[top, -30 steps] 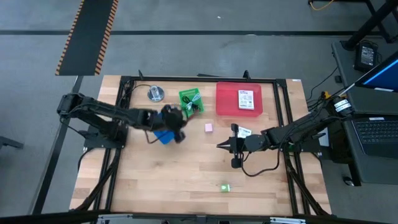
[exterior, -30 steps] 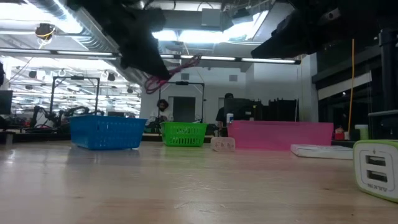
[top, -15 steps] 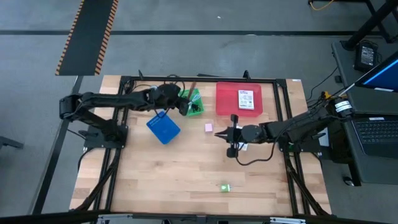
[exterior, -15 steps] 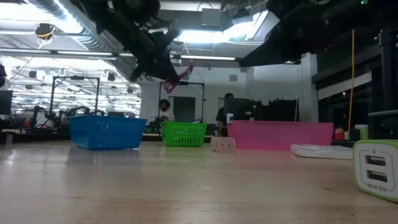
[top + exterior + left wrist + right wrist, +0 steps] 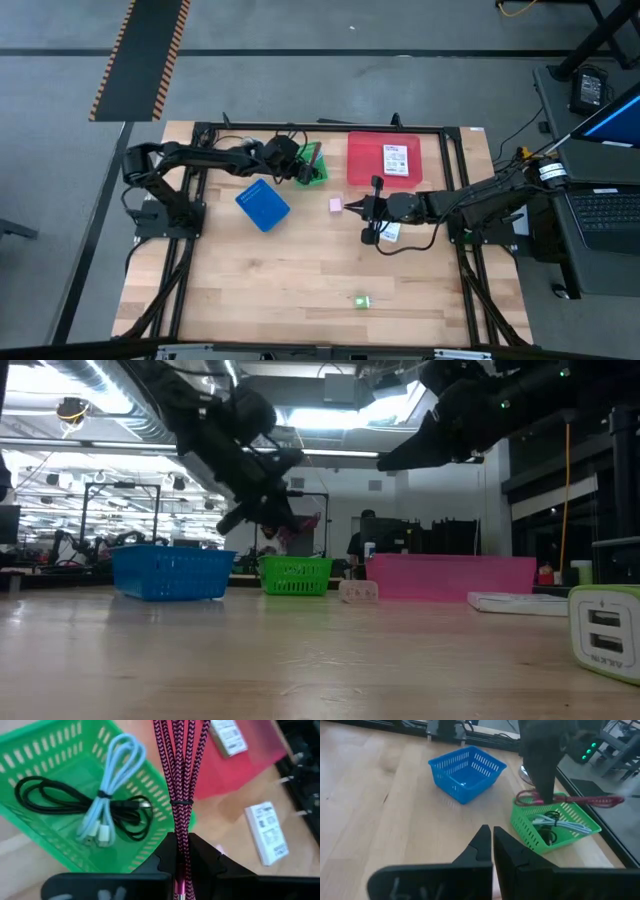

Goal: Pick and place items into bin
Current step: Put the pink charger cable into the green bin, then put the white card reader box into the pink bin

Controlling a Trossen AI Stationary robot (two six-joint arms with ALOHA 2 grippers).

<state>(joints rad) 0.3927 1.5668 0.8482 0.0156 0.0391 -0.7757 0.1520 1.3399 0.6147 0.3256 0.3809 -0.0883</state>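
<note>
Now the left gripper (image 5: 178, 865) is clamped on the red cord (image 5: 179, 767) above the green basket (image 5: 47, 757); the right gripper (image 5: 491, 842) hangs closed, holding nothing.

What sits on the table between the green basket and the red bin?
Only bare wood between the green basket and the red bin in the high view; the pink cube lies off that line, nearer the camera.

No readable text

Print is showing on the white packet (image 5: 265, 832) in front of the red bin and on the packet (image 5: 398, 160) lying in the red bin (image 5: 362, 165), but no word or number is coming through legibly.
</note>
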